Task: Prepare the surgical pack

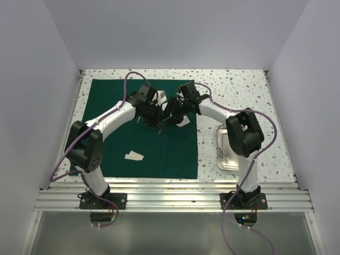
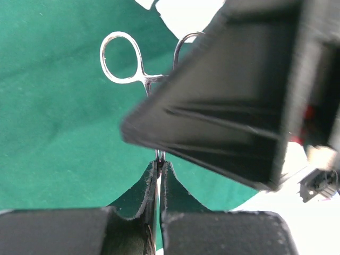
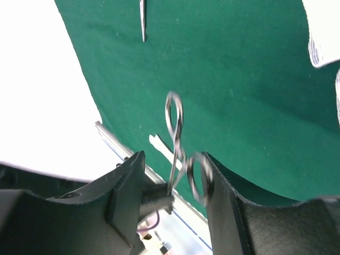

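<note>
Over the middle of the dark green cloth (image 1: 117,106), which lies spread flat on the speckled table (image 1: 234,90), I have both arms meeting tip to tip. My left gripper (image 2: 158,167) has its fingers pressed together on the thin shank of a silvery scissor-like instrument (image 2: 144,79), whose ring handles point away from that wrist, above the cloth. The black body of the right gripper (image 3: 174,159) fills the upper right part of the left wrist view, just beside those rings. From the right wrist I see its jaws standing apart, with the ring handles between them; the picture is blurred, and I cannot tell whether either finger touches the steel.

A white gauze square (image 1: 134,156) lies on the cloth nearer the left arm's base, well apart from the grippers. Another white gauze piece (image 3: 324,32) lies on the cloth close to where the arms meet. At the top of the right wrist view a slim steel tip (image 3: 142,21) shows against the cloth. The small steel tray (image 1: 219,154) sits on the bare table off the cloth's right edge, partly hidden by the right arm, with thin instruments in it.
</note>
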{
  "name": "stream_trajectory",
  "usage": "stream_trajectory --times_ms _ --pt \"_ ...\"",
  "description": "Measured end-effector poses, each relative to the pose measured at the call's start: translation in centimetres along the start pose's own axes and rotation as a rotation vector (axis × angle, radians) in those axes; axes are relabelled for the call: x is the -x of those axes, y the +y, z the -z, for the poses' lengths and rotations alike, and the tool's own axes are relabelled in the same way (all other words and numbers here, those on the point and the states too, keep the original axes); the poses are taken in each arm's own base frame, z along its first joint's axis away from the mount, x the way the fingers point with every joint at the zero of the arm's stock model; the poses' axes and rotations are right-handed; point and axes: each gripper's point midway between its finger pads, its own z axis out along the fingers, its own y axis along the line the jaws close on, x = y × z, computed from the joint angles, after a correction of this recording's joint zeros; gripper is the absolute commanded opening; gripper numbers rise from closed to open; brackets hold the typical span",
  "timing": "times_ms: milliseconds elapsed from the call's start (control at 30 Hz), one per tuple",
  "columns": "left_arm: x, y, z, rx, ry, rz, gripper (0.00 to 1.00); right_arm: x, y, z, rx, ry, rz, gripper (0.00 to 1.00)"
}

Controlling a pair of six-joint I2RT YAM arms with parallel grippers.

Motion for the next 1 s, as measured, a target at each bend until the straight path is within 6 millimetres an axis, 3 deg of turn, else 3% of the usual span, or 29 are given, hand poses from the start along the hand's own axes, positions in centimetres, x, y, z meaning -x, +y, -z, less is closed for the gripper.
stream_trajectory --times_ms 100,200,233,267,300,333,433,500,600,833,900,1000 --pt "-0.3 -0.4 0.2 -0.016 0.0 0.0 0.0 0.0 -0.1 -0.6 -0.012 -0.002 0.001 0.42" --pt "-0.6 -0.5 0.2 -0.025 0.006 0.0 0.0 -0.4 -0.4 -1.1 -0.025 0.004 0.002 0.07" --pt "-0.7 -0.5 0.2 -0.027 0.009 0.0 0.0 -0.4 -0.6 -1.1 -0.034 0.004 0.0 0.0" --pt "-0.8 -0.6 0.1 -0.034 0.012 0.002 0.0 -0.5 -0.7 -1.1 -0.039 0.005 -0.001 0.0" --pt "-0.9 -0.6 0.1 -0.035 0.013 0.002 0.08 -0.6 -0.7 -1.1 -0.043 0.004 0.002 0.0" --pt "-1.0 -0.6 0.1 -0.036 0.016 -0.001 0.25 -0.7 -0.8 -1.1 -0.048 0.006 0.01 0.0" --pt "-1.0 -0.7 0.1 -0.041 0.016 -0.01 0.44 -0.9 -1.9 -0.5 -0.099 0.009 0.054 0.0" --pt "-0.8 -0.7 0.4 -0.042 0.006 -0.013 0.48 -0.9 -3.3 0.7 -0.159 0.007 0.091 0.0" --pt "0.1 0.0 1.3 -0.04 -0.027 -0.005 0.52 -0.1 -5.4 4.8 -0.243 -0.022 0.136 0.0" --pt "2.8 4.6 3.3 0.017 -0.114 0.051 0.52 3.2 -12.0 20.8 -0.568 -0.257 0.163 0.0" --pt "3.3 6.0 3.6 0.054 -0.133 0.071 0.52 2.0 -13.4 23.1 -0.667 -0.275 0.184 0.0" --pt "3.9 7.4 3.7 0.106 -0.15 0.088 0.57 -0.2 -16.1 24.3 -0.797 -0.228 0.193 0.0"
